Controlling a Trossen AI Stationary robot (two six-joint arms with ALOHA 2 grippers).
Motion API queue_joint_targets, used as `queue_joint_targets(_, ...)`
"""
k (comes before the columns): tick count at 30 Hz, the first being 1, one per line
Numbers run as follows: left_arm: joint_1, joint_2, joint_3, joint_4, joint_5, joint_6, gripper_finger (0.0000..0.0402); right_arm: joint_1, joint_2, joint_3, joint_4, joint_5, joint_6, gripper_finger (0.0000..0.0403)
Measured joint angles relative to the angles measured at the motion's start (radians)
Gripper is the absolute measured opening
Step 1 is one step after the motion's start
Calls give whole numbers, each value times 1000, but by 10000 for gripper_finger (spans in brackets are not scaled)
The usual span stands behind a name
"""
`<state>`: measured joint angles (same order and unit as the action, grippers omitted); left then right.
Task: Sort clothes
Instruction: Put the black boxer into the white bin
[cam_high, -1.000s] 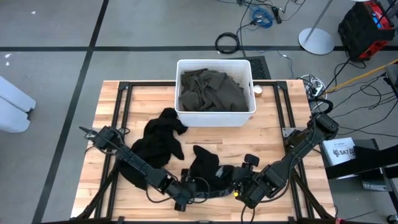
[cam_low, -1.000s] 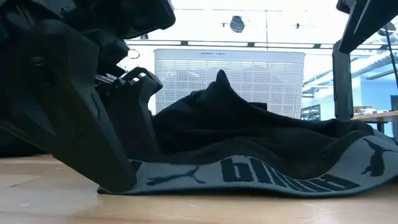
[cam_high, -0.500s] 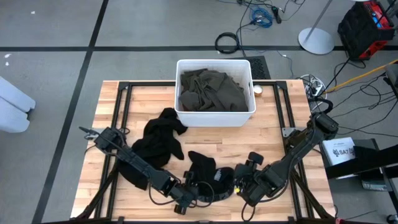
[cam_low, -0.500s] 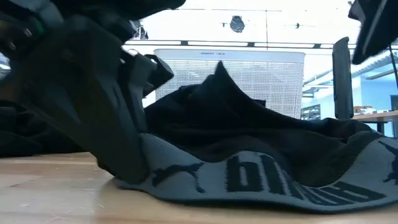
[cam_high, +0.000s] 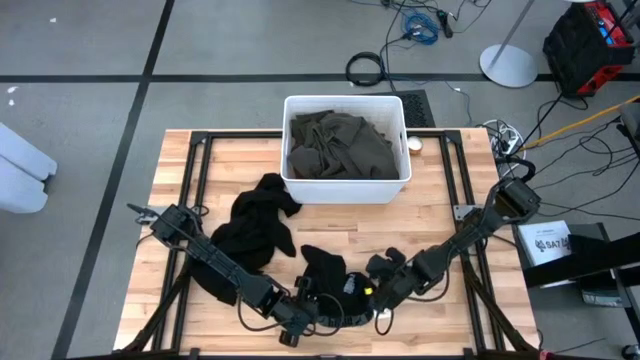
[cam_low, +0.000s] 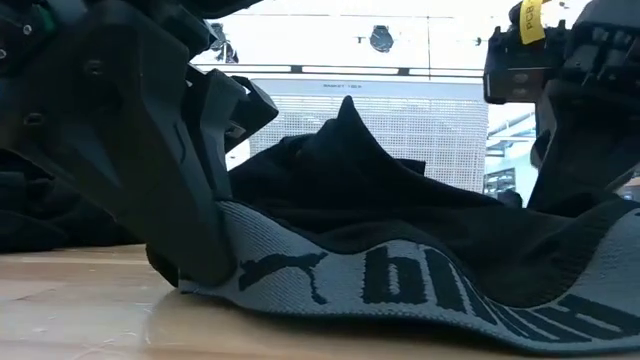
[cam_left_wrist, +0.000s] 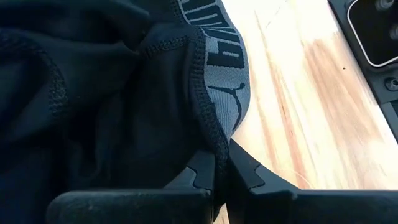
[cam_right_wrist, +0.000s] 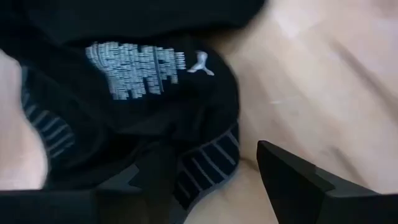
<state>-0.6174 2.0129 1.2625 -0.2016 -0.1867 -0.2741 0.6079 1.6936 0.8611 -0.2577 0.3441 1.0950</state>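
Near the front edge of the wooden table (cam_high: 440, 215), a small black garment (cam_high: 328, 272) with a grey printed waistband (cam_low: 400, 290) lies between the two grippers. The left gripper (cam_high: 318, 310) sits low at the garment's near left side, its fingers (cam_left_wrist: 249, 177) pressed together and pinching the hem just beside the waistband, as the left wrist view shows; the fabric bunches up behind the closed tips. In the low view the same gripper (cam_low: 205, 275) is just above the tabletop with the waistband sagging down from it and curving off to the right.

The right gripper (cam_high: 378, 290) is at the garment's right side, its fingers spread wide. The right wrist view shows one finger (cam_right_wrist: 298, 183) over bare wood and the other over the black cloth, with nothing clamped between them.

A second, larger black garment (cam_high: 255, 225) lies crumpled on the table, left of centre and farther back, well apart from both grippers. At the far middle of the table stands a white bin (cam_high: 345, 180) filled with dark olive-green clothing (cam_high: 340, 145).
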Motion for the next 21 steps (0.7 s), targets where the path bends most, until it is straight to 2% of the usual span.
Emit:
queue_joint_targets(6,0,0,1,0,0,-1,16,-14,0,-4,18,-30,-8,208)
queue_joint_targets(9,0,0,1,0,0,-1,17,-16,0,-4,18,-32,-12,191)
queue_joint_targets(11,0,-1,1,0,0,-1,18,-16,0,-4,19,-30,-18,156)
queue_joint_targets(15,0,-2,1,0,0,-2,18,-16,0,-4,31,-29,-60,35)
queue_joint_targets(16,0,-2,1,0,0,-2,18,-16,0,-4,41,-29,-78,18)
queue_joint_targets(21,0,-2,2,11,32,9,19,-16,-11,34,26,-30,-123,3)
